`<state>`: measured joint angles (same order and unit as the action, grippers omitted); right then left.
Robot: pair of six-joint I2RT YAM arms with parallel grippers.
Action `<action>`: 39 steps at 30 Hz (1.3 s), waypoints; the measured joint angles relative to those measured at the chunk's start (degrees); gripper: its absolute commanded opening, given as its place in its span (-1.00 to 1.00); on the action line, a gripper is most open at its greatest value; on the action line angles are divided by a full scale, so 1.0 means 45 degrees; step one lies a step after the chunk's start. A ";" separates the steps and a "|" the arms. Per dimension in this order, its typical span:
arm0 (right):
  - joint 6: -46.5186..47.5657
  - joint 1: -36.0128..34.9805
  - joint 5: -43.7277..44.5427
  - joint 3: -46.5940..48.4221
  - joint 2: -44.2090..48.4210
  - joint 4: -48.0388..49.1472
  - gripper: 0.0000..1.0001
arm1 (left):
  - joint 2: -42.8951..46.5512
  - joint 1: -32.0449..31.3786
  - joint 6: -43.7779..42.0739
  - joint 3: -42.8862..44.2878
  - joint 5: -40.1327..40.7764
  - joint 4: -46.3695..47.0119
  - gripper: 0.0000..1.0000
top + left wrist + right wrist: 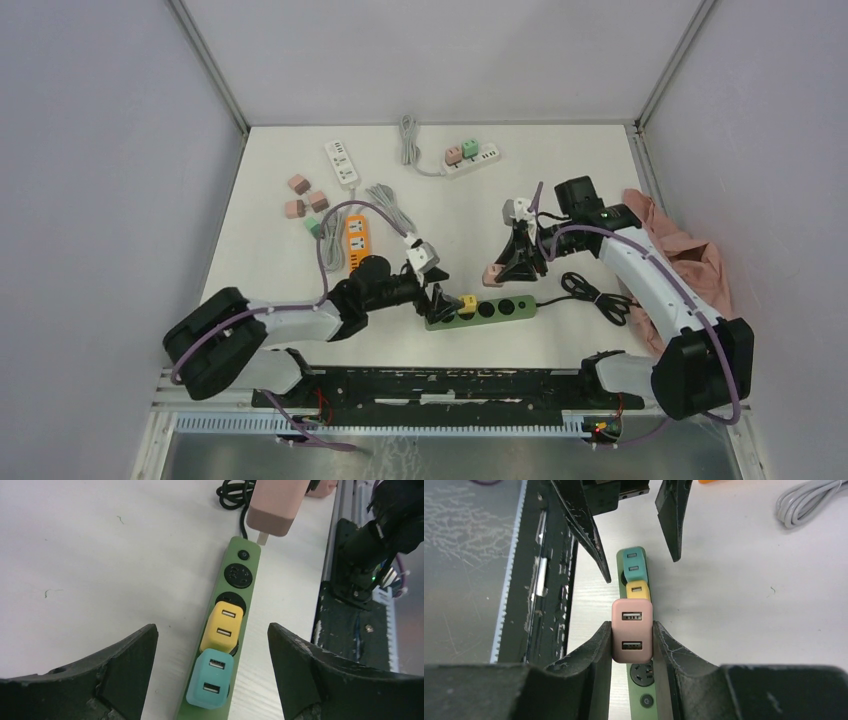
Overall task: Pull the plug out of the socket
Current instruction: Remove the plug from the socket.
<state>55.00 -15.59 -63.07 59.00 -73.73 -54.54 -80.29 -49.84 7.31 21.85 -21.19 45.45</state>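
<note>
A green power strip (505, 308) lies near the table's front, and it also shows in the left wrist view (255, 580). A yellow plug (223, 626) and a teal plug (210, 679) sit in its sockets. My left gripper (211, 630) is open, its fingers on either side of the strip at these two plugs, touching nothing. My right gripper (632, 626) is shut on a pink plug (632, 630) and holds it above the strip, its prong free of the socket. An empty socket (642, 674) shows below it.
An orange strip (358, 236), a white strip (341, 163), several loose plugs (305, 196) and grey cable (393, 210) lie at the back left. Another white strip with plugs (472, 160) lies at the back. A pink cloth (690, 260) lies right. The black rail (430, 385) runs along the front.
</note>
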 measured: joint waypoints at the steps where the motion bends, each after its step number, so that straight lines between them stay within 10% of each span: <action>1: -0.0583 0.0019 -0.0131 -0.0063 0.0165 0.0291 -1.00 | 0.0427 0.0000 0.0185 0.0015 0.0058 -0.0238 0.75; 18: -1.5106 0.0359 -0.1452 -0.1190 -0.2584 0.7966 -1.00 | 0.6543 0.0015 0.6120 0.0481 0.3929 -0.4838 0.94; 39: -1.7058 0.0359 -0.1370 -0.0301 -0.4473 0.7237 -0.99 | -0.0131 -0.3361 0.5595 0.9194 1.0321 -1.3799 0.60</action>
<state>-21.76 -13.98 -69.23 57.65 -93.86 -21.98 -80.88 -64.97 32.49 63.22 25.26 -16.64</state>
